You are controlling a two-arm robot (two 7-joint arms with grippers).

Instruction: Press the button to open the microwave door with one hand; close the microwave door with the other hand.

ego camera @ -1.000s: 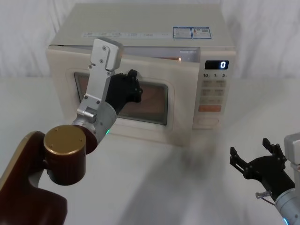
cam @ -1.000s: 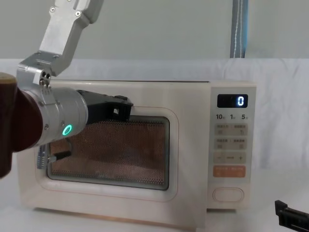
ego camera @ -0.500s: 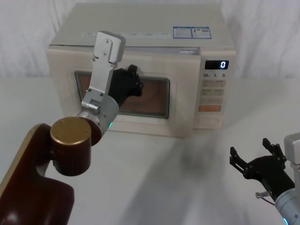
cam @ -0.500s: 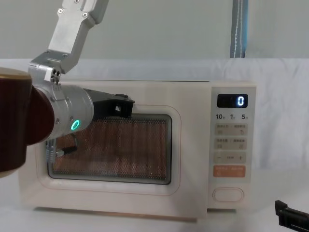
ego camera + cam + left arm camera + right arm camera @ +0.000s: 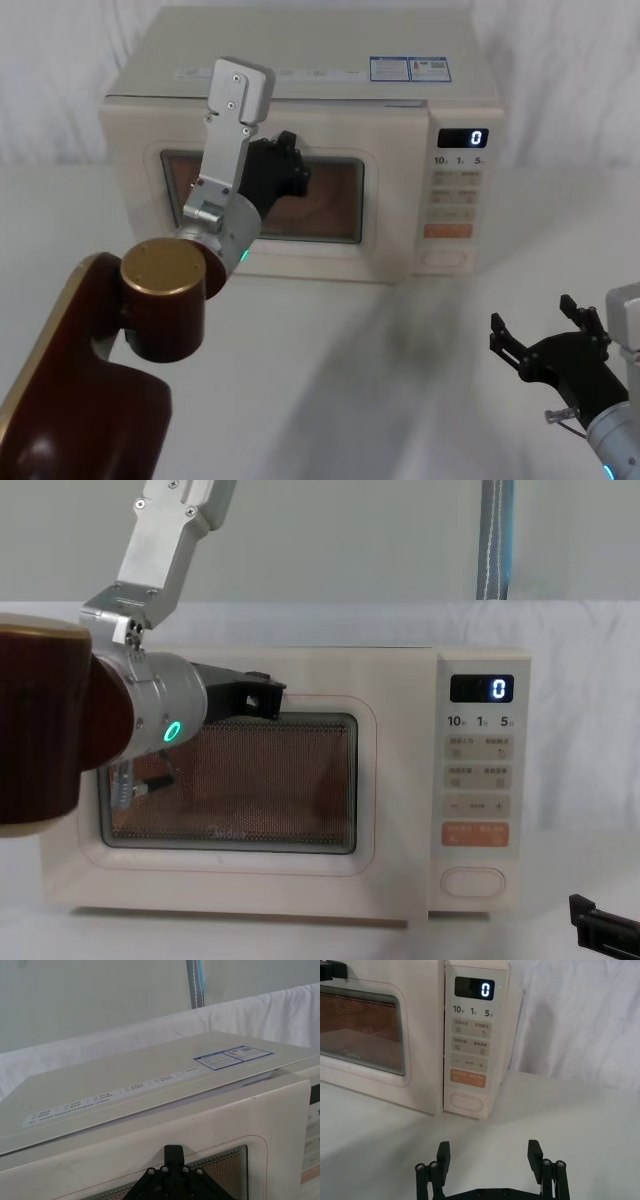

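The boxy cream-white microwave (image 5: 300, 150) is sitting at twelve o'clock on the white table (image 5: 380, 380), its cream-white door with the dark glass window (image 5: 225, 790) still slightly ajar. The left black claw gripper (image 5: 285, 175) is pressing against the door's upper frame; whether its fingers are apart or together, I cannot tell. The right black claw gripper (image 5: 490, 1157) is hovering at four o'clock, fingers apart, facing the large cream-white oval button (image 5: 466, 1102).
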